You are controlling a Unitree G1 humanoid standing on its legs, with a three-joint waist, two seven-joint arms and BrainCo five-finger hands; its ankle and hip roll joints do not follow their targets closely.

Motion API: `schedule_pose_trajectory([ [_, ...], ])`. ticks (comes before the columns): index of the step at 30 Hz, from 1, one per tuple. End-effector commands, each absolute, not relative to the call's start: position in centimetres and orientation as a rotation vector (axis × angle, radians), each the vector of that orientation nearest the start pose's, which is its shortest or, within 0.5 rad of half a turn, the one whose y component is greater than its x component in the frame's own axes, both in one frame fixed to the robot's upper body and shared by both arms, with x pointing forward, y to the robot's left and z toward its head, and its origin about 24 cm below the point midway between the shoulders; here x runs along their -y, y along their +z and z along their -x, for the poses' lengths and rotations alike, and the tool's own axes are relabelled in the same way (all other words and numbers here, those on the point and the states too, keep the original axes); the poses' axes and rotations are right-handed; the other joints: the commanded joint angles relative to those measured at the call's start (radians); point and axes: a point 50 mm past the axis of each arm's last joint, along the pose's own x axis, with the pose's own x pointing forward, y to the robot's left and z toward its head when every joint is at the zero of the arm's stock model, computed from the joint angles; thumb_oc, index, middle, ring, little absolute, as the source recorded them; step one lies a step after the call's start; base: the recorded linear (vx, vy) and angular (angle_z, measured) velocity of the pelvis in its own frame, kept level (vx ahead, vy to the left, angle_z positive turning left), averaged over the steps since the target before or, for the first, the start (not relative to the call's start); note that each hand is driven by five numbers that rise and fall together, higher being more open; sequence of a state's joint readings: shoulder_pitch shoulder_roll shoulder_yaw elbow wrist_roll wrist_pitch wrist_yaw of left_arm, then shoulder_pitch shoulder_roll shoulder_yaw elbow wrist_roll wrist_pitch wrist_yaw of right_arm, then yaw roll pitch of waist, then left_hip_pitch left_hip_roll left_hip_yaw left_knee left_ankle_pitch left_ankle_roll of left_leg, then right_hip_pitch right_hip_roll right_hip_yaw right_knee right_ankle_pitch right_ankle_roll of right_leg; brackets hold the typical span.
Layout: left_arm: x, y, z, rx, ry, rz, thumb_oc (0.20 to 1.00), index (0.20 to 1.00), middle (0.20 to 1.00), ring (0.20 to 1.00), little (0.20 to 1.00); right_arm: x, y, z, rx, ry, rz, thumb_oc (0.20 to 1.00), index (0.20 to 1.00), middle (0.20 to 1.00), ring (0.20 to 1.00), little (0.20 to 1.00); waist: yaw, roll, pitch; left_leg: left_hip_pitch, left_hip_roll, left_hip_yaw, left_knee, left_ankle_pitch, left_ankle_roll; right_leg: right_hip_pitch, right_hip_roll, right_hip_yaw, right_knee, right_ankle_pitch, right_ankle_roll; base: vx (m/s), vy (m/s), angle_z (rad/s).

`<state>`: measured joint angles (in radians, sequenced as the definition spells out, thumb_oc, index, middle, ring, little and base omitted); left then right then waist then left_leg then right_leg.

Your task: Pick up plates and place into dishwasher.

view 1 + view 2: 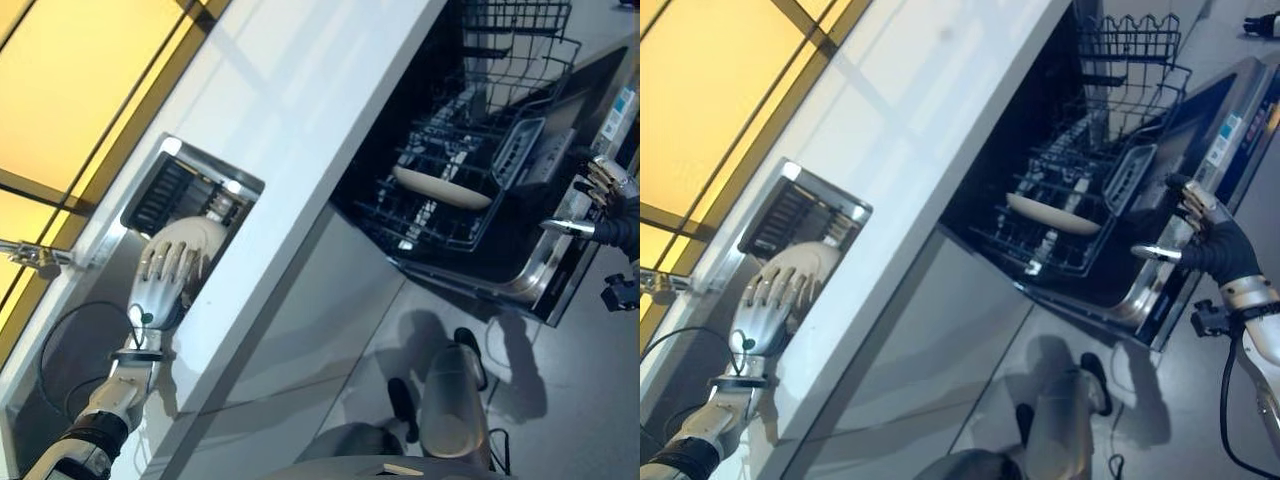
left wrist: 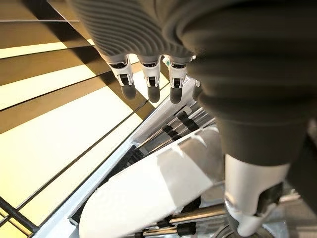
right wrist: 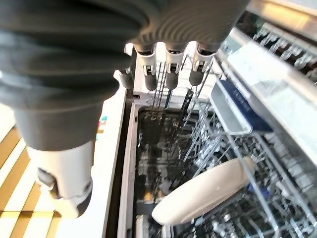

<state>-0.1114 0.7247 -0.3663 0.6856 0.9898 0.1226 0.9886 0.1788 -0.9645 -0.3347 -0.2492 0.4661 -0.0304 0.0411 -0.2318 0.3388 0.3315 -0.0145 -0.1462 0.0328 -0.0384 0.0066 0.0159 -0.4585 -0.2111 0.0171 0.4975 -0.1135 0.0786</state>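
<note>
Left hand (image 1: 165, 275) fingers straight, just above plate (image 1: 205, 238) in dish rack (image 1: 170, 190). Right hand (image 1: 1210, 235) relaxed, empty, beside dishwasher (image 1: 1170, 290); another plate (image 3: 198, 191) racked inside. Labels unreadable.

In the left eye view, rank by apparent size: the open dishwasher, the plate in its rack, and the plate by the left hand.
1. dishwasher
2. plate in the rack and plate by the left hand: roughly alike, and the second is partly covered, so unranked.

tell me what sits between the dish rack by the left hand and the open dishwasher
A bare stretch of white countertop runs between the dish rack and the dishwasher, as the left eye view shows.
</note>
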Motion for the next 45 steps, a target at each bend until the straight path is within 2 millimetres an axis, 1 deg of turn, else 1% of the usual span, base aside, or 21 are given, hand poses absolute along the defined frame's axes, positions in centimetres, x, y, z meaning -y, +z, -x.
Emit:
schedule_pose_trajectory([
  [1,-31.4,1.2,-22.8,0.248,0.451,-1.956,1.0,1.0,1.0,1.0,1.0,29.5,21.8,-22.6,0.383,0.009,0.533,1.0,1.0,1.0,1.0,1.0,0.009,-0.064,0.021,-0.05,-0.035,-0.018,0.089,-0.003,-0.013,-0.031,0.056,0.035,-0.27,0.262,0.044,-0.05,0.037,-0.02],
  [4,-31.4,1.1,-23.2,0.221,0.484,-1.986,1.0,1.0,1.0,1.0,1.0,29.2,22.3,-23.0,0.403,0.008,0.539,1.0,1.0,1.0,1.0,1.0,0.012,-0.071,0.04,-0.076,-0.031,-0.019,0.091,0.004,-0.017,-0.074,0.061,0.037,-0.254,0.266,0.042,-0.07,0.04,-0.02],
  [7,-31.7,0.8,-23.3,0.124,0.504,-2.027,1.0,1.0,1.0,1.0,1.0,29.0,22.6,-23.3,0.422,0.011,0.54,1.0,1.0,1.0,1.0,1.0,0.015,-0.078,0.054,-0.099,-0.026,-0.02,0.086,0.012,-0.018,-0.105,0.065,0.037,-0.248,0.271,0.042,-0.09,0.019,-0.02],
  [9,-32.0,0.7,-23.2,0.093,0.516,-2.035,1.0,1.0,1.0,1.0,1.0,28.8,22.7,-23.5,0.431,0.015,0.539,1.0,1.0,1.0,1.0,1.0,0.016,-0.083,0.06,-0.108,-0.024,-0.02,0.086,0.015,-0.019,-0.12,0.067,0.036,-0.244,0.274,0.042,-0.07,0.009,-0.04],
  [13,-32.1,0.7,-23.4,0.085,0.568,-2.026,1.0,1.0,1.0,1.0,1.0,28.4,22.6,-23.8,0.443,0.019,0.533,1.0,1.0,1.0,1.0,1.0,0.016,-0.093,0.066,-0.114,-0.021,-0.022,0.081,0.021,-0.021,-0.139,0.066,0.03,-0.239,0.283,0.043,-0.02,0.003,-0.02],
  [14,-32.2,0.8,-23.5,0.084,0.591,-2.009,0.708,0.708,0.708,0.708,0.708,28.3,22.6,-23.9,0.443,0.019,0.533,1.0,1.0,1.0,1.0,1.0,0.014,-0.092,0.069,-0.107,-0.019,-0.025,0.076,0.02,-0.021,-0.137,0.066,0.027,-0.235,0.278,0.042,0.0,0.0,0.0],
  [15,-32.3,1.0,-23.6,0.078,0.608,-1.993,0.2,0.2,0.2,0.2,0.2,28.3,22.5,-23.9,0.443,0.019,0.533,1.0,1.0,1.0,1.0,1.0,0.015,-0.092,0.07,-0.105,-0.019,-0.027,0.074,0.021,-0.021,-0.136,0.066,0.025,-0.235,0.278,0.042,0.0,0.0,0.0],
  [17,-32.7,1.2,-23.9,0.026,0.626,-1.966,0.2,0.2,0.2,0.2,0.2,28.3,22.5,-24.0,0.444,0.019,0.536,1.0,1.0,1.0,1.0,1.0,0.016,-0.091,0.07,-0.102,-0.019,-0.03,0.071,0.024,-0.022,-0.135,0.064,0.023,-0.236,0.279,0.04,0.0,0.0,0.0],
  [20,-33.1,1.4,-24.1,0.004,0.625,-1.953,0.2,0.2,0.2,0.2,0.2,28.2,22.2,-24.0,0.44,0.02,0.537,1.0,1.0,1.0,1.0,1.0,0.018,-0.092,0.065,-0.099,-0.022,-0.032,0.068,0.029,-0.023,-0.134,0.061,0.021,-0.241,0.289,0.042,0.0,0.0,0.0],
  [29,-32.9,1.8,-24.7,0.032,0.636,-1.881,0.2,0.2,0.2,0.2,0.2,28.2,21.7,-24.0,0.431,0.011,0.535,1.0,1.0,1.0,1.0,1.0,0.016,-0.088,0.061,-0.077,-0.024,-0.044,0.046,0.035,-0.023,-0.124,0.062,0.019,-0.247,0.294,0.042,0.0,0.0,0.0],
  [36,-32.6,1.8,-24.6,0.072,0.656,-1.841,0.2,0.2,0.2,0.2,0.2,28.4,21.1,-23.8,0.421,0.01,0.53,1.0,1.0,1.0,1.0,1.0,0.014,-0.083,0.056,-0.046,-0.024,-0.049,0.024,0.034,-0.023,-0.105,0.061,0.014,-0.257,0.296,0.042,0.0,-0.002,0.01],
  [41,-32.9,1.8,-24.2,0.062,0.701,-1.792,0.2,0.2,0.2,0.2,0.2,28.5,20.9,-23.5,0.419,0.012,0.527,1.0,1.0,1.0,1.0,1.0,0.014,-0.08,0.047,-0.031,-0.024,-0.049,0.015,0.035,-0.023,-0.085,0.057,0.011,-0.27,0.299,0.042,-0.01,-0.002,0.03],
  [44,-33.2,1.8,-23.8,0.051,0.762,-1.719,0.2,0.2,0.2,0.2,0.2,28.6,20.7,-23.4,0.409,0.015,0.526,1.0,1.0,1.0,1.0,1.0,0.014,-0.078,0.041,-0.023,-0.024,-0.049,0.013,0.035,-0.024,-0.074,0.055,0.012,-0.275,0.299,0.042,0.0,0.001,0.02],
  [45,-33.4,1.9,-23.7,0.041,0.801,-1.665,0.2,0.2,0.2,0.2,0.2,28.6,20.5,-23.3,0.404,0.012,0.524,1.0,1.0,1.0,1.0,1.0,0.014,-0.078,0.041,-0.014,-0.022,-0.052,0.011,0.033,-0.024,-0.064,0.053,0.009,-0.273,0.292,0.042,0.0,-0.008,0.04],
])
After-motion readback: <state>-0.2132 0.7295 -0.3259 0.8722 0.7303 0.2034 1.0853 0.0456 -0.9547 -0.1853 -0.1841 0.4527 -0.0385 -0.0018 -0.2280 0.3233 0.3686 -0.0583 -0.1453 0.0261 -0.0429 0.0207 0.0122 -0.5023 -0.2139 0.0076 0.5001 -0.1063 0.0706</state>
